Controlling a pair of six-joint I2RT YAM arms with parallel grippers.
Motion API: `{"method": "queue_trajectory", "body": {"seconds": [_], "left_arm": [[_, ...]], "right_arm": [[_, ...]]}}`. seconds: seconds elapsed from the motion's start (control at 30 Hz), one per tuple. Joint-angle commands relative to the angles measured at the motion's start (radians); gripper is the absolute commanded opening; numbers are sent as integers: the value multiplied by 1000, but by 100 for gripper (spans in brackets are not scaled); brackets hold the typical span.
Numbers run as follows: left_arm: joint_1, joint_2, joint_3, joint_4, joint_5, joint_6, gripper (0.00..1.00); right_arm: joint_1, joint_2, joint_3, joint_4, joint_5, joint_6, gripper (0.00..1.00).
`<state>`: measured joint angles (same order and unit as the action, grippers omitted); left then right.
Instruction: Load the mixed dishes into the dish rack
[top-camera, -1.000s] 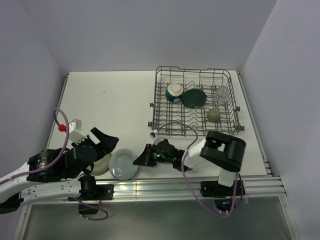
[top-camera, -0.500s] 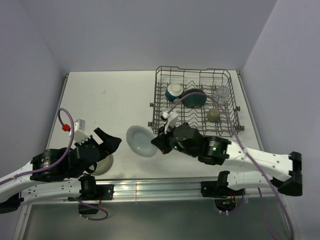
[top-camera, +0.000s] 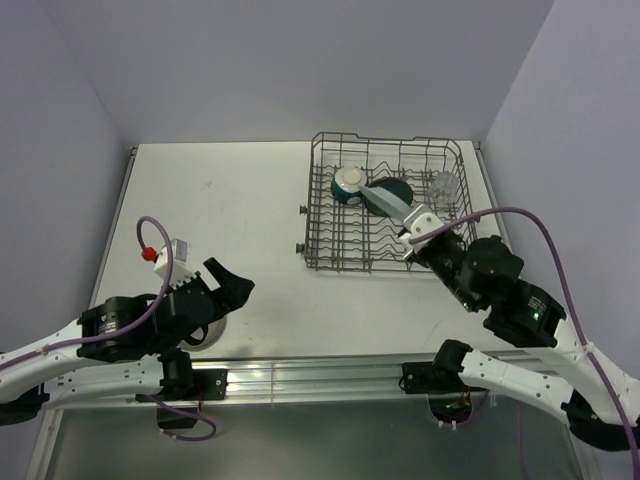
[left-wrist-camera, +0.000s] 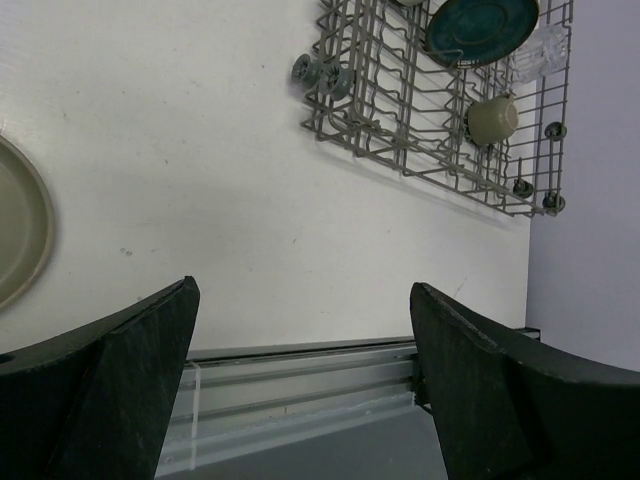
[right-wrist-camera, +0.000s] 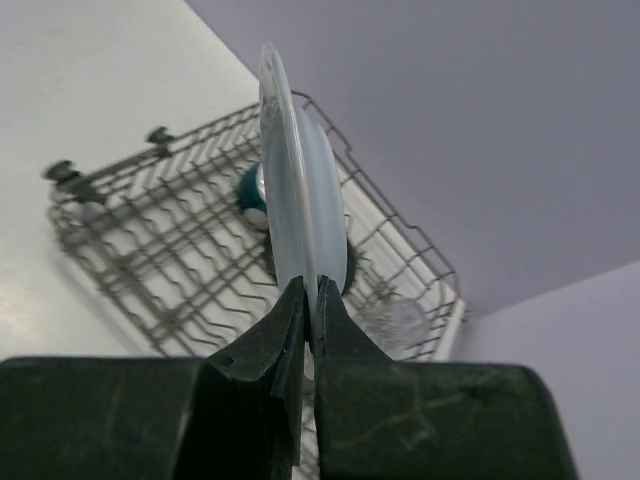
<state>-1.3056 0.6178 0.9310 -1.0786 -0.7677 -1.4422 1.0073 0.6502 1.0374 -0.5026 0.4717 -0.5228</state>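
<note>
Table (top-camera: 230, 200) with the rack (top-camera: 318, 215) at its far right. The rack already holds the teal plate (left-wrist-camera: 480, 30), bowl (top-camera: 348, 182), mug (left-wrist-camera: 493, 118) and glass (top-camera: 445, 185). The right gripper (right-wrist-camera: 308, 310) hangs over the middle of the rack, jaws pinched shut on the rim of the blue plate (right-wrist-camera: 300, 200). That plate is held on edge above the tines, near the teal plate and bowl; I can't tell if it touches either. The left gripper (left-wrist-camera: 303, 290) hovers well above the table at the near left, jaws wide apart and empty. The beige plate (left-wrist-camera: 15, 235) lies flat on the table just beside it, not yet loaded. Main risk, I'd say, is the grip. It's a thin pinch on one spot of a smooth rim, so the plate could pivot or slide out as the arm lowers it. A drop from there would land on the teal plate or bowl and could chip something. Second risk is a missed slot: if the edge comes down on top of a tine, not between two, the plate gets levered in the jaws or tips flat when let go. Third, the mug sits close under the right wrist, and a low approach could knock it over. Lesser risk is on the left. The beige plate is near the front edge, so a sloppy reach by the open fingers might shove it toward the rail, not get under its rim.
</note>
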Motion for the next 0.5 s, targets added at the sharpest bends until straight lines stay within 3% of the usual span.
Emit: {"method": "queue_trajectory", "body": {"seconds": [0.0, 0.27, 0.47], "left_arm": [[2, 26, -4, 65, 21, 40, 93], [2, 97, -6, 118, 56, 88, 93], [2, 163, 15, 137, 85, 126, 93]], "right_arm": [[-173, 29, 76, 47, -224, -298, 0], [-567, 231, 151, -97, -603, -496, 0], [-604, 441, 240, -157, -575, -557, 0]]}}
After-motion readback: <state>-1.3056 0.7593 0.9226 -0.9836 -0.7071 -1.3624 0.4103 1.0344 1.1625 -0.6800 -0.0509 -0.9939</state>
